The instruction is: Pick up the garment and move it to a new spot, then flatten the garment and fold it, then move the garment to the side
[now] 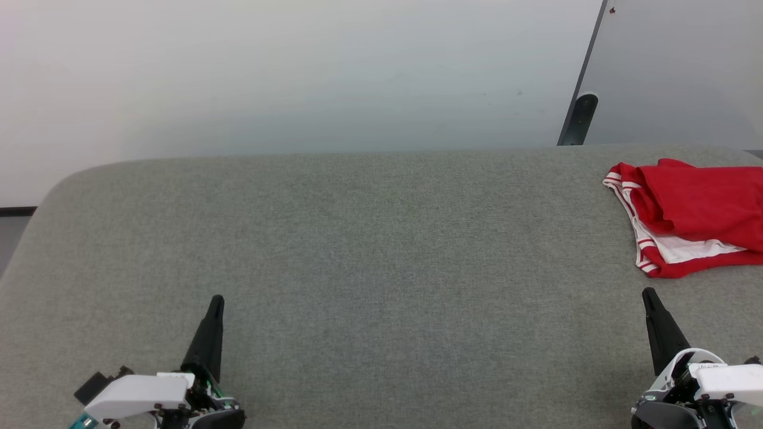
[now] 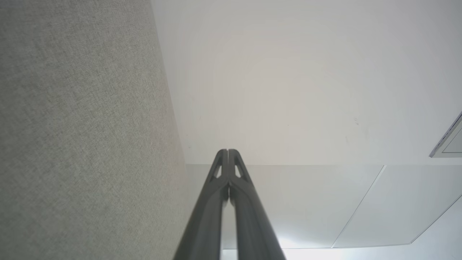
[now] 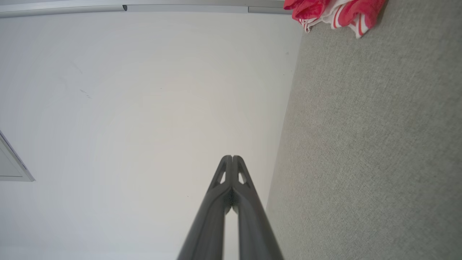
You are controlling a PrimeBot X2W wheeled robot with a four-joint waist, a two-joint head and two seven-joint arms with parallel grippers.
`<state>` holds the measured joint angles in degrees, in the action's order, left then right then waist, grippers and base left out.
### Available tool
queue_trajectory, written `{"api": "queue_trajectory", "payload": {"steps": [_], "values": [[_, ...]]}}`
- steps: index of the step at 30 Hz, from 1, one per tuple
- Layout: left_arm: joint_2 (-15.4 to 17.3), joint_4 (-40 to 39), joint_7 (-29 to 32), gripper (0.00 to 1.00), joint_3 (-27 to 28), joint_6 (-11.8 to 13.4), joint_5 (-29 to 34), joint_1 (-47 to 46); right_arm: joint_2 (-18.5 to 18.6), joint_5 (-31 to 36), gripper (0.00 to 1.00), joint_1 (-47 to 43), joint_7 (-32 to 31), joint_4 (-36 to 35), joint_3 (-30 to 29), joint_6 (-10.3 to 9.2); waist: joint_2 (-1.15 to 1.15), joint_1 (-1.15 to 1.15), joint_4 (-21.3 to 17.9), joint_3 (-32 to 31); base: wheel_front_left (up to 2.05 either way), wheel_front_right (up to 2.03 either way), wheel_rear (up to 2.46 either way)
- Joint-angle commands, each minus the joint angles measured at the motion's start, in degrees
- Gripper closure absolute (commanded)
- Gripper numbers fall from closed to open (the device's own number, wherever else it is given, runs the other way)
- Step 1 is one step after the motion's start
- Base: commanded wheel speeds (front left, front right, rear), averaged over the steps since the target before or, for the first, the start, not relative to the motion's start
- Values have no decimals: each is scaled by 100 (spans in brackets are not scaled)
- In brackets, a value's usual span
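We are looking at the left tool (image 1: 216, 301), two long dark tapering fingers on a white housing. Its fingers are pressing together all the way to the tips and are gripping nothing. In the left wrist view, the left tool (image 2: 228, 151) is showing only a hairline seam between its tips, with small cut-out windows just below them. The right tool (image 1: 648, 293) is doing the same, fully closed and empty. In its own wrist view, the right tool (image 3: 232, 157) is meeting at the tips with a narrow slit lower down. Both are hovering over the near part of the grey desk (image 1: 381, 250), a felt-like woven surface with rounded far corners, and each is pointing away from us.

The red jersey-style garment (image 1: 697, 202), with a white panel and red-and-white striped trim, is lying in a soft, loosely folded heap. It is sitting at the far right of the desk, running off the right edge of the head view. It is lying ahead of the right tool and well apart from it. In the right wrist view, the garment (image 3: 335, 11) is sitting at the desk's far edge. Beyond the desk, a smooth pale surface (image 1: 298, 71) is spreading, with a dark-edged grey panel (image 1: 673, 71) at the upper right.
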<state>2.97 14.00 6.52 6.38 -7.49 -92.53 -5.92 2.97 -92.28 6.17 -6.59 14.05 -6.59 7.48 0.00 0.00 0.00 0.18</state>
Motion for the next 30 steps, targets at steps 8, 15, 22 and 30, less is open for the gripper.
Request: {"api": "queue_trajectory", "payload": {"steps": [8, 15, 22, 30], "values": [[-12, 11, 11, 100, 23, 0, 12, -56, -23, -25, 100, 11, -13, 2, 7, 2, 0, 0, 0, 0, 0, 0, 0], [-12, 11, 13, 100, 25, 0, 14, -56, -23, -25, 100, 11, -13, 2, 7, 2, 0, 0, 0, 0, 0, 0, 0], [-13, 11, 15, 100, 25, 0, 16, -56, -23, -25, 100, 11, -12, 2, 7, 2, 0, 0, 0, 0, 0, 0, 0], [-13, 11, 16, 100, 27, 0, 17, -57, -23, -25, 100, 11, -12, 2, 7, 2, 0, 0, 0, 0, 0, 0, 0]]}}
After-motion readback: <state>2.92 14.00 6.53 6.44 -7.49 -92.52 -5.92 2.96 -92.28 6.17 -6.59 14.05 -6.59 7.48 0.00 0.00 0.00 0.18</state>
